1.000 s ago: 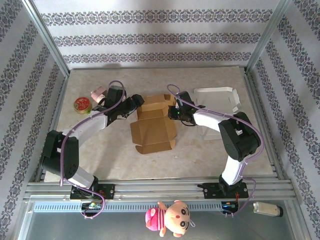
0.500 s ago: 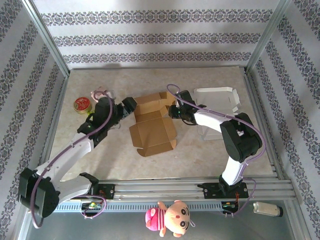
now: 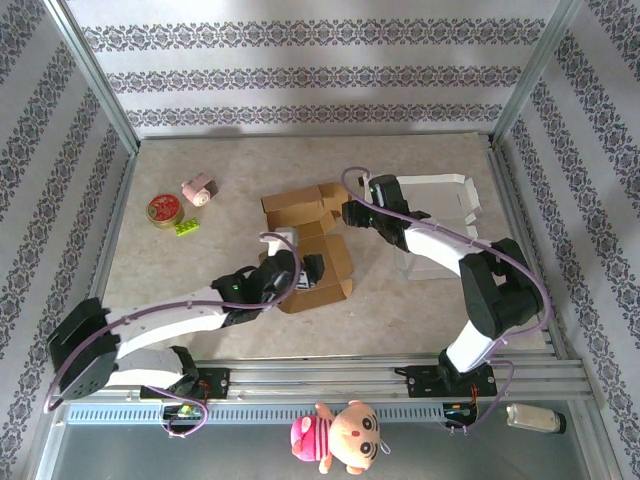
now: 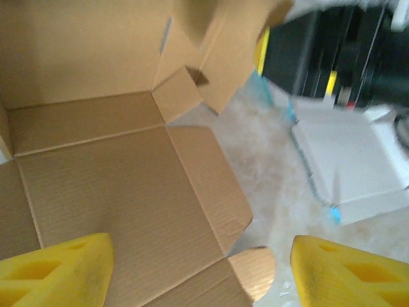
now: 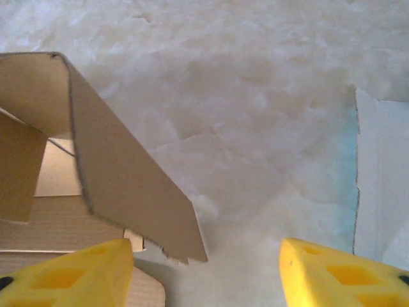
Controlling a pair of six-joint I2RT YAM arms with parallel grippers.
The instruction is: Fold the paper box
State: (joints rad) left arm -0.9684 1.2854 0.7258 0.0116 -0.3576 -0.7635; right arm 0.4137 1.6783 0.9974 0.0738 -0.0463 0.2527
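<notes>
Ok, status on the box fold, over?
Both open: left gripper above cardboard box base, right gripper by its raised flap. Box part-folded, held by neither. Nearby: white flat box beside right arm.

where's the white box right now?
Top view: the white box lies at the table's far right, beside the right gripper, right of the brown paper box.

Striped damask walls (image 3: 300, 75) around a pale marbled tabletop (image 3: 240, 160).
Aluminium rails (image 3: 320, 372) at the edges; lit evenly and softly.
</notes>
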